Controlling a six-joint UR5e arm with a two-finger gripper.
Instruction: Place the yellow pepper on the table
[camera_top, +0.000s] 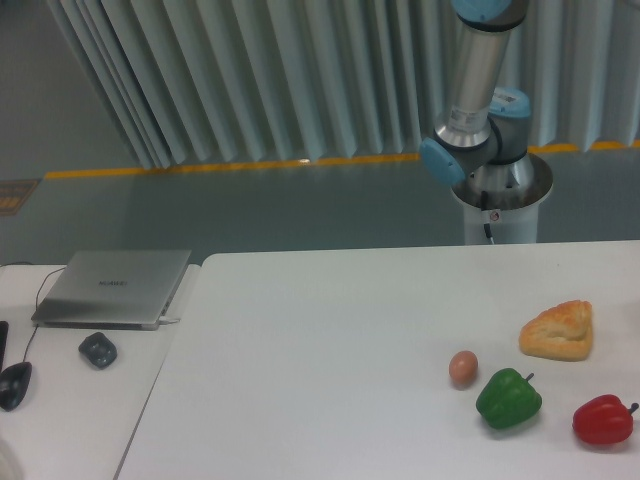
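White table (330, 330): egg (463, 368), green pepper (508, 398), red pepper (603, 420), bread (558, 331) at right. Arm (476, 90) behind; gripper and yellow pepper out of view.

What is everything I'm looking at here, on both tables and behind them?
green pepper: one, green, front right of the big table
red pepper: one, red, right of the green one
egg: one, brown, just left of the green pepper
bread: one, golden, behind the peppers
laptop: one, grey, closed, on the small desk at left
mouse: one, black, desk's left edge
small dark object: one, in front of the laptop
yellow pepper: none in view
robot arm: one, silver and blue, behind the table; gripper out of view
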